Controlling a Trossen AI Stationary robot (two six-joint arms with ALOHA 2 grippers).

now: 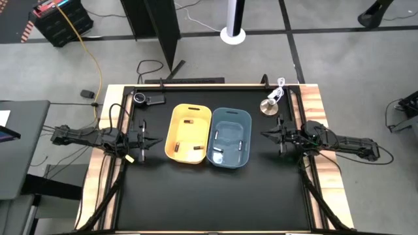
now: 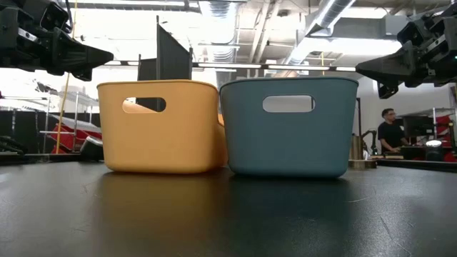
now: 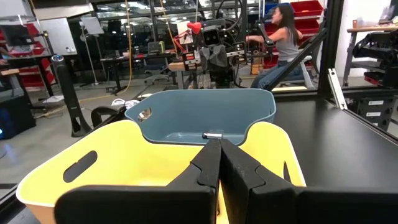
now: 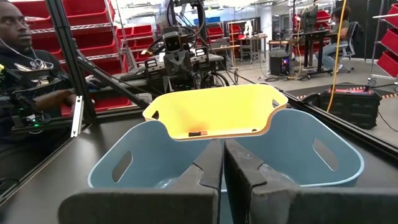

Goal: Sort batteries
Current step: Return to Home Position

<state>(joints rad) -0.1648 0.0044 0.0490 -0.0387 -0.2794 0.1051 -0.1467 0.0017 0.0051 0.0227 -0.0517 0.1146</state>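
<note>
Left of the yellow bin (image 1: 171, 134), the left gripper (image 1: 159, 140) is being held above the table with its fingers pressed together on nothing, well clear of the dark batteries (image 1: 189, 122) being held on that bin's floor. Pale batteries (image 1: 240, 145) are being held in the blue bin (image 1: 250, 134), which touches the yellow bin's right side. Just right of it, the right gripper (image 1: 264, 135) is being held with fingers likewise closed, empty, touching no battery.
</note>
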